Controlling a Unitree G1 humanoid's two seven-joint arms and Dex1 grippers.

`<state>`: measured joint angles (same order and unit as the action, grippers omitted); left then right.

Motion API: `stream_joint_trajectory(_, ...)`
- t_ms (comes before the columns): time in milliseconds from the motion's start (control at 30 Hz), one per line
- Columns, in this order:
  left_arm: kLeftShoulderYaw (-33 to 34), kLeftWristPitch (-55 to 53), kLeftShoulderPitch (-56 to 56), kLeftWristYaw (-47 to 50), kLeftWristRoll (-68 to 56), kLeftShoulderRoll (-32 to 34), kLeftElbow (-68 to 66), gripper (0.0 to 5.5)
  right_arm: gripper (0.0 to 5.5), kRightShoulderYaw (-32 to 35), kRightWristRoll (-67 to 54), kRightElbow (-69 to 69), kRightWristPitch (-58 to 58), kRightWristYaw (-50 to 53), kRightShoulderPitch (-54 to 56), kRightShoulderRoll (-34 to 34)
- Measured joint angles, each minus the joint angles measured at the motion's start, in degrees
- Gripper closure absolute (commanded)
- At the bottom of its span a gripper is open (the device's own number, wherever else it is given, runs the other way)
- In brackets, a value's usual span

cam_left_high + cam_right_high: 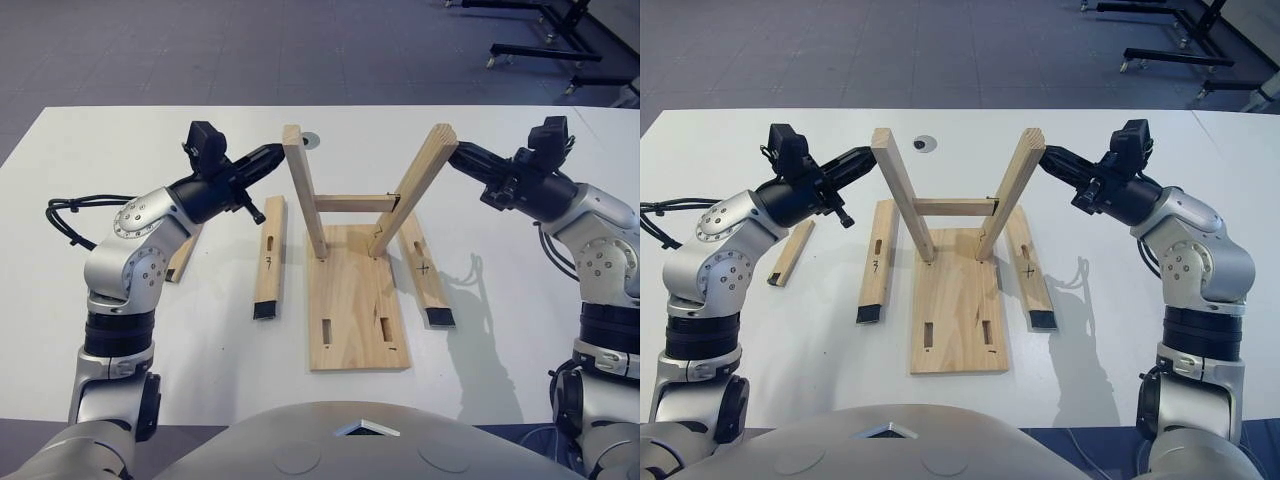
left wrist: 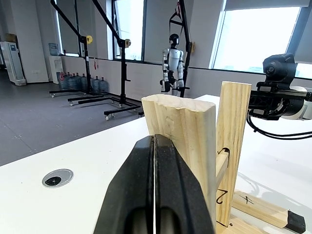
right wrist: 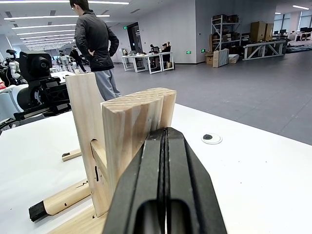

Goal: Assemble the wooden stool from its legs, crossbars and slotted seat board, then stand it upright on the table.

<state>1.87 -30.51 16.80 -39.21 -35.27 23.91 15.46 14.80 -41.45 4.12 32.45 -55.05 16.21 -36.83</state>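
Left eye view: the pale seat board (image 1: 355,310) lies flat in the middle of the white table (image 1: 220,370), with two open slots at its near end. At its far end stand the left leg (image 1: 305,190) and the right leg (image 1: 413,200), leaning apart toward their tops and joined by a crossbar (image 1: 350,203). A loose leg (image 1: 269,257) with a dark tip lies just left of the board, and a second loose leg (image 1: 427,275) lies just right of it. The left gripper (image 1: 270,156) points at the left leg's top and the right gripper (image 1: 464,157) at the right leg's top. Whether either touches the wood cannot be told here.

Right eye view: the spare crossbar (image 1: 790,252), half covered by the left arm in the other eye, lies whole beside that arm.

Left wrist view: the left gripper's fingers are pressed together on nothing. Their tips hide the meeting point with the leg top. Pen marks show low on the far leg.

Right wrist view: the right gripper's fingers are likewise pressed together and empty, against the right leg's outer side near its top, with the contact covered. The crossbar's end sits in the far leg's mortise. A round grommet (image 3: 211,139) is set in the tabletop.
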Motion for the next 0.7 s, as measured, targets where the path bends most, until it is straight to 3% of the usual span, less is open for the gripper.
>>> stream_joint_trajectory(700, -1.4, -2.3, 1.8, 1.4, 0.6, -2.1, -0.1, 5.48, 5.5, -0.7, 2.3, 1.0, -0.1, 0.3, 0.5, -1.1)
